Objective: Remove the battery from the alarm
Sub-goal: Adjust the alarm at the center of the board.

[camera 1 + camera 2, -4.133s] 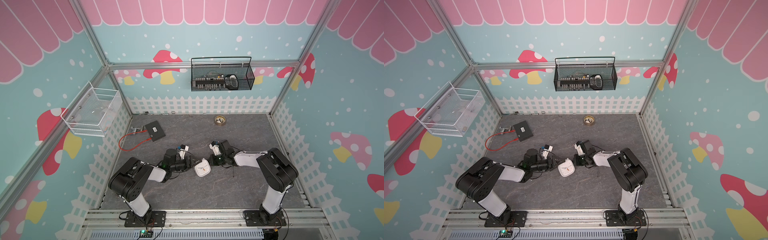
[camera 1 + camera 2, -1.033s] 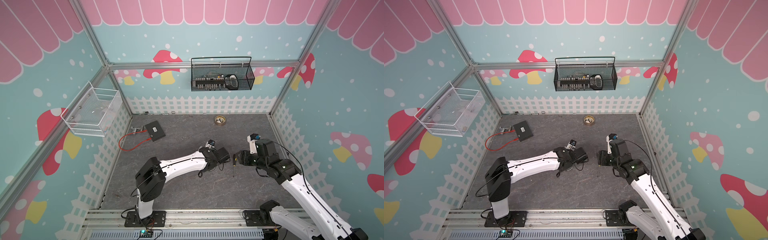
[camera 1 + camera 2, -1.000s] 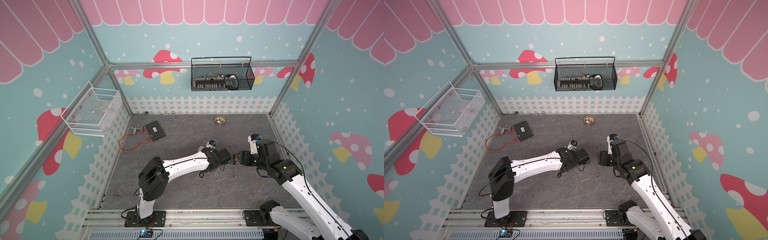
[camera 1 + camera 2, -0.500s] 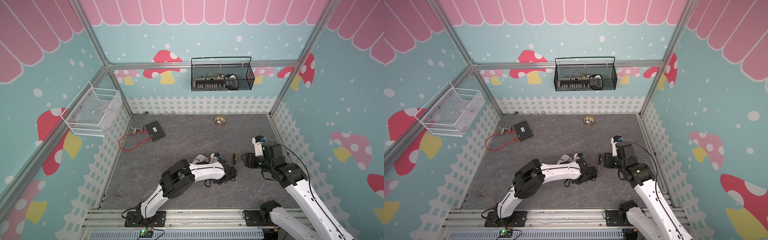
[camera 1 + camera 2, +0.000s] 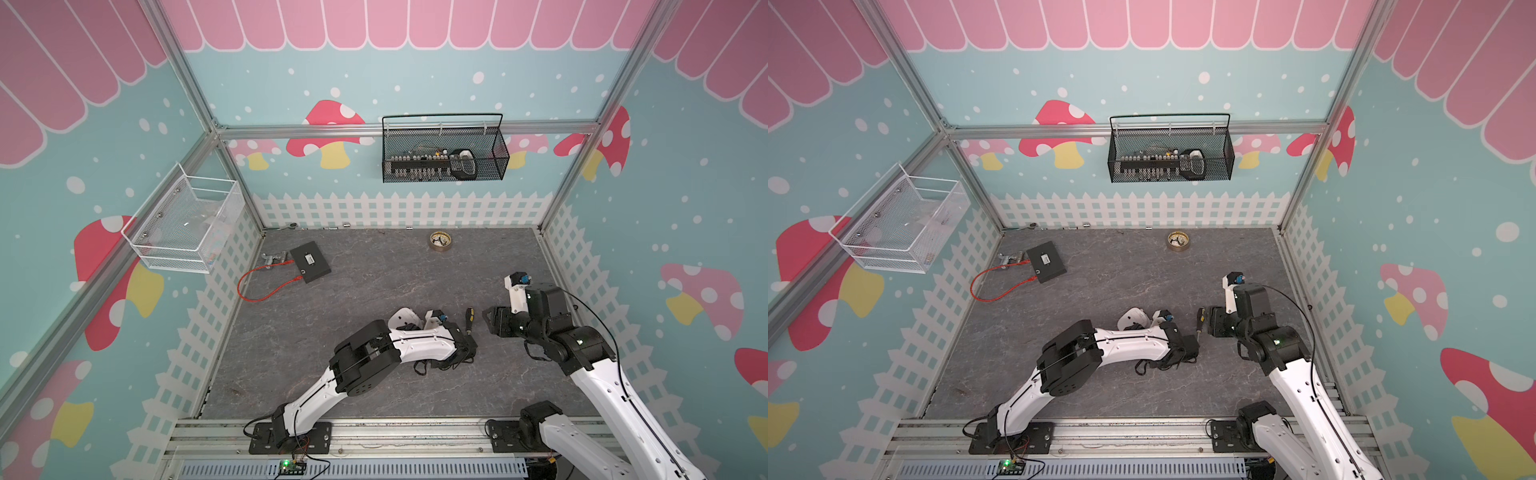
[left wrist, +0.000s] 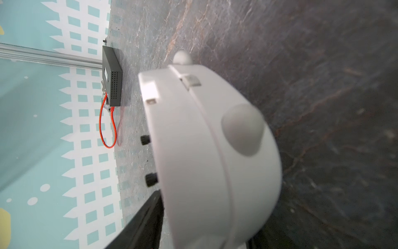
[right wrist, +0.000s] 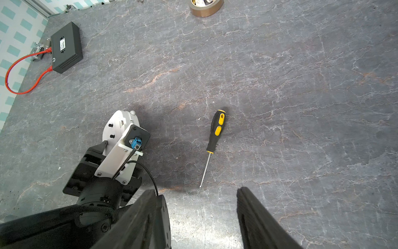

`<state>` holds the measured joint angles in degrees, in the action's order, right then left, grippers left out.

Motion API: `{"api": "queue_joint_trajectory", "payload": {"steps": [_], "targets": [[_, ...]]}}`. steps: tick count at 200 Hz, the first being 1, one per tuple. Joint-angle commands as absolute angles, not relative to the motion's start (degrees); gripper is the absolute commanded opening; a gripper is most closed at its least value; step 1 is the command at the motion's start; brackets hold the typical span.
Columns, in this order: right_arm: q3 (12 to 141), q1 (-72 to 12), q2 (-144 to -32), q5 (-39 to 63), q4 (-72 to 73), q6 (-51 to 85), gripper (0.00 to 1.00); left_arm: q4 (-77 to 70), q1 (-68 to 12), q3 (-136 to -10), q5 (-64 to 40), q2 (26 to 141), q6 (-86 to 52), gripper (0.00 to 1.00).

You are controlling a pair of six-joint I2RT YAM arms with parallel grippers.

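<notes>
Grey tabletop [image 5: 374,270]: alarm [image 6: 215,151] sits between left fingers [image 6: 142,224], grip unclear; right fingers [image 7: 258,220] spread.

One alarm clock [image 6: 204,151]. One screwdriver [image 7: 216,131]. One black box [image 5: 310,262]. One red cable [image 6: 108,147]. One roll of brown tape. Two wall baskets: black basket [image 5: 444,166], white basket [image 5: 183,226].

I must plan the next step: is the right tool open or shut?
Open. In the right wrist view, the right tool shows its two fingers far apart, gripping nothing; the screwdriver lies loose ahead.
</notes>
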<state>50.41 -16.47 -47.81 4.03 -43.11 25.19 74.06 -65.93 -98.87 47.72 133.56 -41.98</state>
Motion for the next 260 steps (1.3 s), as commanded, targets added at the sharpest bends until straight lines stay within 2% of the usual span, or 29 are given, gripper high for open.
{"api": "queue_joint_trajectory", "payload": {"steps": [1, 28, 63, 109, 124, 149, 164, 177, 195, 229, 260], "targets": [[49.8, -15.5, -47.7, 4.6, -43.0, 24.3, 0.65, 68.2, -65.8, -97.8, 42.3, 132.1, -40.1, 0.6], [49.9, -15.3, -47.8, 4.8, -43.0, 24.3, 0.65, 64.1, -65.8, -97.4, 38.1, 129.8, -36.6, 0.63], [49.9, -15.2, -47.6, 5.2, -43.1, 24.5, 0.66, 56.7, -65.4, -94.7, 30.3, 123.9, -32.0, 0.73], [50.6, -15.1, -48.3, 8.7, -42.7, 25.5, 0.66, 50.9, -61.5, -88.3, 25.7, 112.1, -30.7, 0.74], [48.3, -15.1, -48.9, 14.0, -40.2, 26.7, 0.58, 47.4, -57.1, -83.5, 23.3, 104.3, -30.3, 0.71], [39.0, -16.2, -50.8, 27.0, -29.0, 32.4, 0.29, 37.4, -46.6, -73.5, 16.4, 93.6, -27.8, 0.63], [34.7, -20.4, -53.4, 27.2, -23.0, 36.3, 0.16, 32.8, -40.9, -69.8, 12.6, 92.0, -26.2, 0.59], [33.4, -25.4, -56.9, 25.5, -19.1, 38.8, 0.09, 27.9, -37.7, -67.7, 8.9, 92.1, -25.3, 0.54], [33.1, -29.8, -63.0, 24.9, -14.0, 41.0, 0.04, 22.4, -34.8, -66.6, 2.5, 94.1, -25.1, 0.46], [36.2, -30.3, -70.8, 22.1, -10.4, 40.5, 0.02, 17.6, -33.0, -64.5, -4.0, 97.6, -26.0, 0.3], [44.7, -30.0, -77.2, 15.8, -14.3, 35.9, 0.02, 17.0, -32.7, -57.4, -4.7, 92.6, -27.8, 0.27]]}}
